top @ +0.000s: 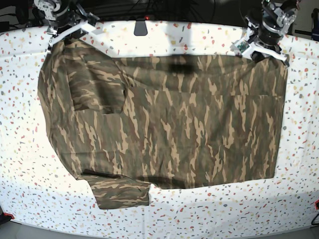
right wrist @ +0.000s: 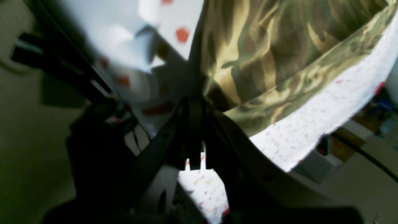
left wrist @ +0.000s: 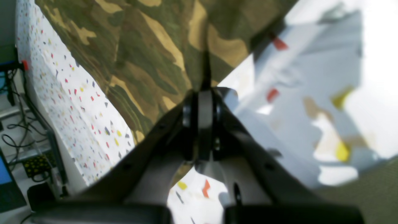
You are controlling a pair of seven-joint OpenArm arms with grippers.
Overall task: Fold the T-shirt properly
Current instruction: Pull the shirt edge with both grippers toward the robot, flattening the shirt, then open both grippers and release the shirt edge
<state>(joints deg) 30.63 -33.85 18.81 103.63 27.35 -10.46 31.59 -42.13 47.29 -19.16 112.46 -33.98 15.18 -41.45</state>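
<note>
Camouflage T-shirt [top: 169,124] hangs by its far edge, soft, creased, near part on speckled table [top: 164,209].

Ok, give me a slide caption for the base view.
Both tools pinch the far edge of a spread-out camouflage T-shirt, holding it above a speckled table.

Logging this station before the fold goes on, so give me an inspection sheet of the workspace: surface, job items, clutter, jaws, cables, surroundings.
Surface: white speckled table, bare around the garment.
Job's things: T-shirt spread out with its far edge lifted, one sleeve folded onto the body, the other sticking out at the near edge.
Clutter: nothing seen.
Grippers: left gripper jaws shut on the T-shirt at a far corner; right gripper jaws shut on the T-shirt at the opposite far corner.
Cables: black cables hang off the table's side.
Surroundings: blue screen and dark equipment beside the table.
</note>
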